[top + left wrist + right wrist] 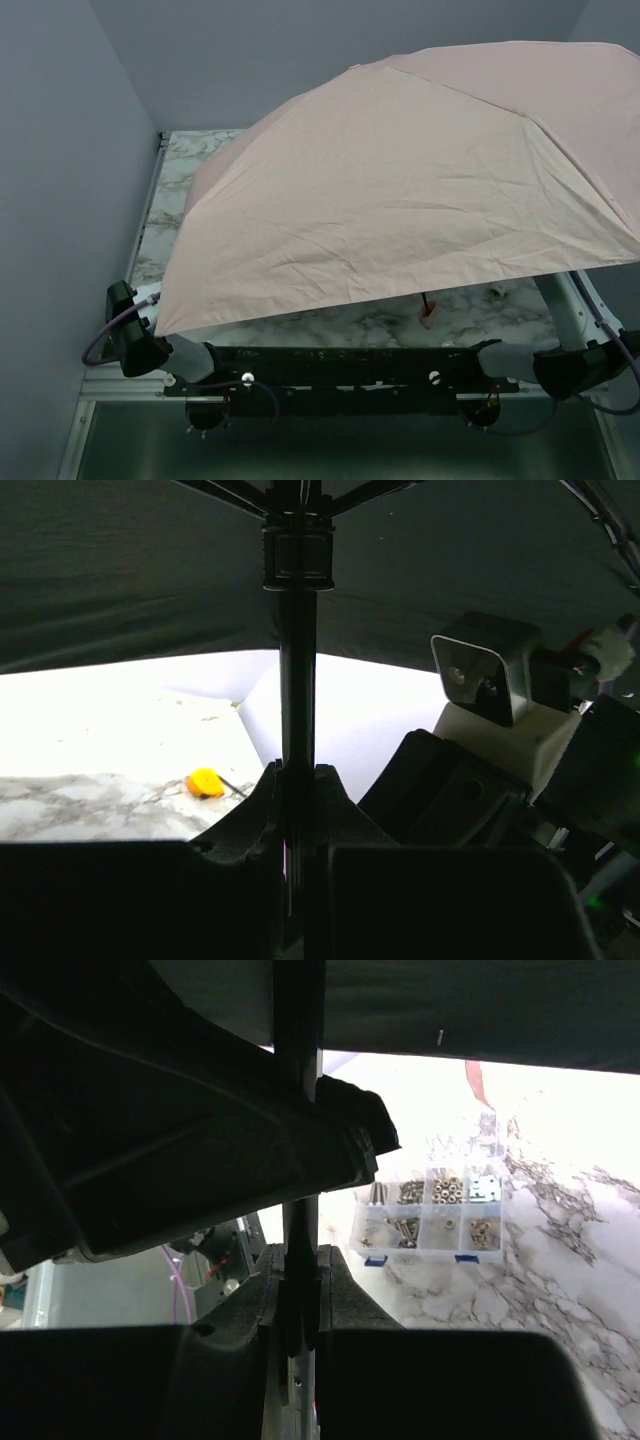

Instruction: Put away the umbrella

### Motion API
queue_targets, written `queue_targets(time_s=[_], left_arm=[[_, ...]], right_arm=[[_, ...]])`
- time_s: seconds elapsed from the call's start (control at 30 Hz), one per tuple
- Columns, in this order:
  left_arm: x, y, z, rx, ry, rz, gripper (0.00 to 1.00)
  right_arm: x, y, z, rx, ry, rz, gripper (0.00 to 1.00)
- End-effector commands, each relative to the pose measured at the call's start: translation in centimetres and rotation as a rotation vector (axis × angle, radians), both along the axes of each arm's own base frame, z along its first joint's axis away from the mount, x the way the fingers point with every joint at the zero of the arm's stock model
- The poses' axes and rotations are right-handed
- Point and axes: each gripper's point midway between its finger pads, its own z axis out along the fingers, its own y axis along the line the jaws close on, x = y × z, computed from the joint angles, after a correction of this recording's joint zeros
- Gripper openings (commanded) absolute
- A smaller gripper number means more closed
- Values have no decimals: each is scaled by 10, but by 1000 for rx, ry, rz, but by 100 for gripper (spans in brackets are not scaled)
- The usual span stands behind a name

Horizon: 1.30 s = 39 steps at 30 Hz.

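Observation:
The pale pink umbrella (pixel 400 180) stands open, and in the top view its canopy covers most of the marble table (pixel 330 322) and hides both grippers. Under the dark underside of the canopy, my left gripper (pixel 297 780) is shut on the slim dark shaft (pixel 297 680), just below the runner (pixel 297 555). My right gripper (pixel 299 1260) is shut on the same shaft (pixel 299 1020), close to the left one. A pink strap (pixel 475 1082) hangs from the canopy edge.
A small orange object (pixel 204 782) lies on the marble at the left. A clear compartment box of small metal parts (pixel 435 1215) sits on the table to the right. The right arm's wrist camera (pixel 485 675) is close beside the left gripper. Grey walls enclose the table.

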Motion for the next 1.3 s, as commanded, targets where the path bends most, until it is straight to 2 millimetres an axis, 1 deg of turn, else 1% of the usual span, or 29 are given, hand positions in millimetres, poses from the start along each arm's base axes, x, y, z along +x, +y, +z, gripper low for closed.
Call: queue_targets(time_s=[0.0, 0.03, 0.07, 0.1, 0.13, 0.17, 0.2, 0.23, 0.27, 0.3, 0.37, 0.47, 0.57, 0.73, 0.8, 0.87, 0.97, 1.0, 1.03, 1.07, 1.13, 1.2, 1.23, 1.27], left_arm=[[-36, 5, 47, -129, -154, -139, 17], [-44, 10, 51, -154, -184, -167, 36], [-51, 13, 43, -153, -209, -201, 48], [-59, 22, 41, -173, -239, -220, 60], [-66, 28, 38, -188, -264, -239, 69], [-74, 36, 34, -199, -303, -267, 74], [-80, 47, 36, -228, -345, -281, 80], [-85, 51, 30, -232, -378, -314, 83], [-90, 59, 33, -259, -419, -336, 85], [-90, 61, 27, -266, -424, -350, 87], [-86, 65, 30, -291, -429, -362, 88], [-81, 52, 34, -268, -418, -401, 88], [-77, 37, 43, -268, -410, -440, 88], [-77, 22, 57, -313, -445, -508, 84], [-73, 12, 55, -308, -427, -533, 83], [-72, 6, 56, -309, -420, -553, 79], [-70, 2, 55, -313, -416, -560, 74], [-69, 2, 55, -313, -419, -559, 71], [-70, 2, 57, -315, -428, -563, 64], [-69, 0, 57, -317, -430, -566, 53], [-70, -2, 60, -320, -436, -583, 37], [-71, -4, 63, -321, -445, -602, 10], [-71, -5, 63, -321, -443, -606, 0], [-70, -5, 63, -321, -438, -601, 0]], right_arm=[[-12, -3, 28, 90, -18, 31, 0], [-18, -5, 35, 121, -12, 48, 0], [-24, -7, 40, 147, 5, 70, 0], [-30, -8, 45, 174, 21, 97, 0], [-37, -9, 49, 193, 29, 133, 0], [-44, -9, 54, 215, 40, 161, 0], [-49, -10, 57, 229, 41, 191, 0], [-54, -9, 59, 241, 47, 214, 0], [-57, -10, 60, 247, 47, 231, 0], [-60, -9, 58, 252, 67, 249, 0], [-63, -9, 57, 261, 77, 275, 0], [-67, -10, 53, 255, 83, 299, 0], [-76, -11, 51, 262, 82, 342, 0], [-81, -11, 44, 258, 96, 363, 0], [-82, -11, 43, 256, 97, 366, 0], [-82, -12, 42, 255, 97, 368, 0], [-83, -12, 42, 253, 97, 372, 0], [-84, -12, 41, 252, 96, 374, 0], [-85, -12, 41, 251, 96, 375, 0], [-85, -12, 40, 251, 96, 375, 0], [-86, -12, 38, 249, 98, 376, 0], [-86, -12, 37, 247, 96, 375, 1], [-85, -12, 35, 244, 100, 372, 1], [-84, -12, 35, 240, 89, 367, 3]])
